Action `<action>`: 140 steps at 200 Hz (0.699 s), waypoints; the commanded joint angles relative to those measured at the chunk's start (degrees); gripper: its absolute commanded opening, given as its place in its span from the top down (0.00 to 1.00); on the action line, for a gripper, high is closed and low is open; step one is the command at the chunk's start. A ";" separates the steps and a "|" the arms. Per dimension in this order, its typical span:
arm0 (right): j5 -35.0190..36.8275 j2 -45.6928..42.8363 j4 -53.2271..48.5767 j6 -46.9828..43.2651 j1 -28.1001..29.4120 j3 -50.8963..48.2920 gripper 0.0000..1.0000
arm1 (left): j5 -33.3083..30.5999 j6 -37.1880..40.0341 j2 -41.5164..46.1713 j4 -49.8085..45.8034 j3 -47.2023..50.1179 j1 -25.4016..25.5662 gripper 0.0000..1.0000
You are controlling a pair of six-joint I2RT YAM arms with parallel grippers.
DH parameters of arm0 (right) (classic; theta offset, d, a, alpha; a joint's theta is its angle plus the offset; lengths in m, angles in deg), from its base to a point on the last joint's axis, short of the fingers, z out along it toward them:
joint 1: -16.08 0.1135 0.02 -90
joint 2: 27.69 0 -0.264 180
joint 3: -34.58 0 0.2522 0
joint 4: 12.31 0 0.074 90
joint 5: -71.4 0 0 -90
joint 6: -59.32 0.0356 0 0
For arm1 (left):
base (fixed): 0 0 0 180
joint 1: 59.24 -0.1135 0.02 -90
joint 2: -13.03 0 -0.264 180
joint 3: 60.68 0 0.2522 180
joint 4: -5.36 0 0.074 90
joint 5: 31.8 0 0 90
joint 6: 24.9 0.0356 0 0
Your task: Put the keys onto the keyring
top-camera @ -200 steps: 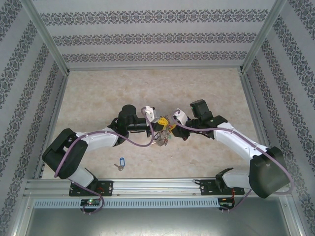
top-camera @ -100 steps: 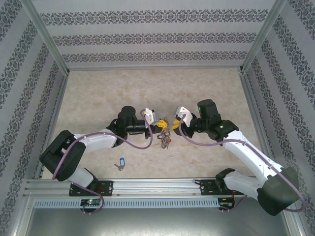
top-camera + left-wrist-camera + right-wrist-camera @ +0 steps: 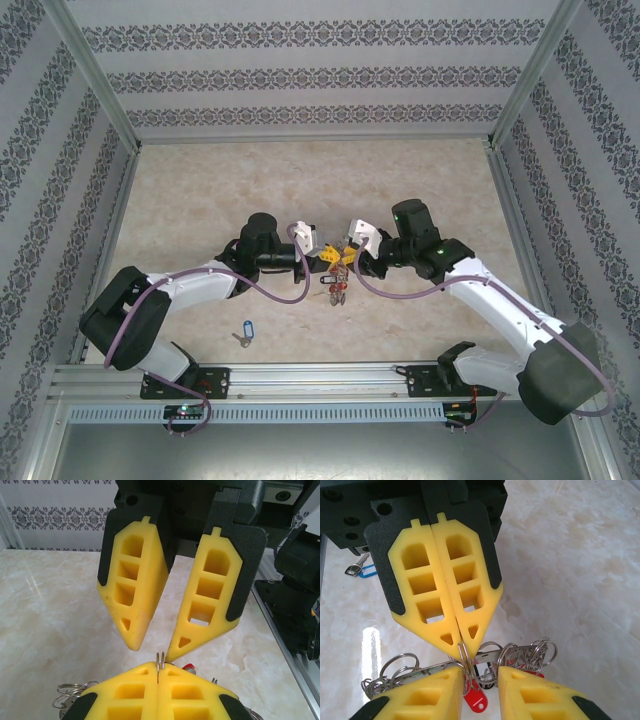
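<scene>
My left gripper (image 3: 326, 258) is shut on a thin double-wire ring (image 3: 160, 661) of the keyring (image 3: 520, 655), a bunch of metal rings and small keys hanging below it above the table (image 3: 336, 284). A red-tagged key (image 3: 477, 700) dangles in the bunch. My right gripper (image 3: 480, 677) faces the left gripper (image 3: 461, 642) tip to tip. Its jaws are open and straddle the bunch just under the held ring. One right fingertip (image 3: 176, 652) touches that ring. A blue-tagged key (image 3: 245, 331) lies on the table near the front left, also visible as the blue tag (image 3: 364, 570).
The marble-patterned table (image 3: 200, 190) is walled by patterned panels on three sides. An aluminium rail (image 3: 320, 378) with both arm bases runs along the near edge. The left arm's purple cable (image 3: 270, 290) loops below its wrist.
The right arm's wrist swung right and came back left, its gripper tips again against the left gripper. Its jaws have parted a little. The left gripper kept its grip in place.
</scene>
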 commanded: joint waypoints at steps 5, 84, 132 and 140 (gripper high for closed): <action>-3.03 1.21 0.76 -1.93 0.64 1.88 0.75 | 1.61 1.53 2.31 0.52 -2.10 0.14 1.00; -2.55 2.49 -1.87 -3.66 0.72 2.80 1.00 | 1.04 1.59 2.91 0.52 -1.89 0.14 1.00; 1.19 0.93 -7.86 -5.82 2.26 5.98 1.00 | 0.19 8.59 4.14 -10.91 -4.32 0.16 0.91; 2.36 0.84 -9.10 -6.11 2.72 6.86 1.00 | -0.06 10.21 4.37 -13.28 -4.83 0.13 0.88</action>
